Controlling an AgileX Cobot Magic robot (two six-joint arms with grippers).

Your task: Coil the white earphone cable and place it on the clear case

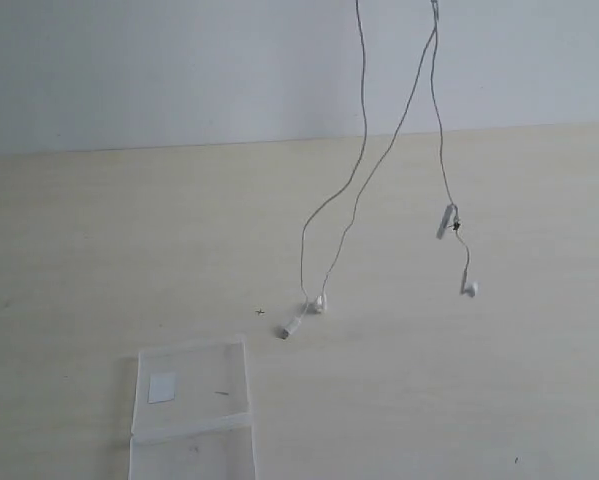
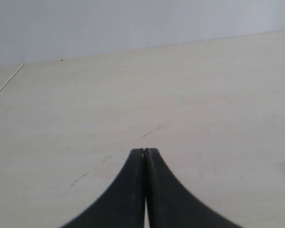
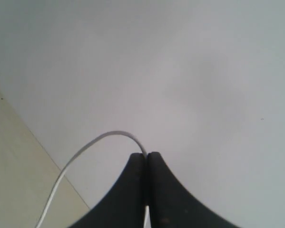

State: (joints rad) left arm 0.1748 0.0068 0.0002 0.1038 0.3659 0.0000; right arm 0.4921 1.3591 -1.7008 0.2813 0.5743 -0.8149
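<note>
The white earphone cable (image 1: 363, 150) hangs in three strands from above the top edge of the exterior view. Its plug (image 1: 289, 326) and one earbud (image 1: 319, 303) touch the table. The inline remote (image 1: 446, 221) and the other earbud (image 1: 469, 289) dangle in the air. My right gripper (image 3: 146, 154) is shut on the cable (image 3: 90, 145), which arcs out from between its black fingers; the gripper is out of the exterior view. The clear case (image 1: 192, 408) lies flat at the lower left, with a white square sticker (image 1: 162, 387). My left gripper (image 2: 145, 150) is shut on nothing, over bare table.
The light wooden table (image 1: 499, 390) runs back to a pale wall (image 1: 159, 70). A thin seam (image 2: 6, 83) in the table shows in the left wrist view. Small dark specks dot the tabletop.
</note>
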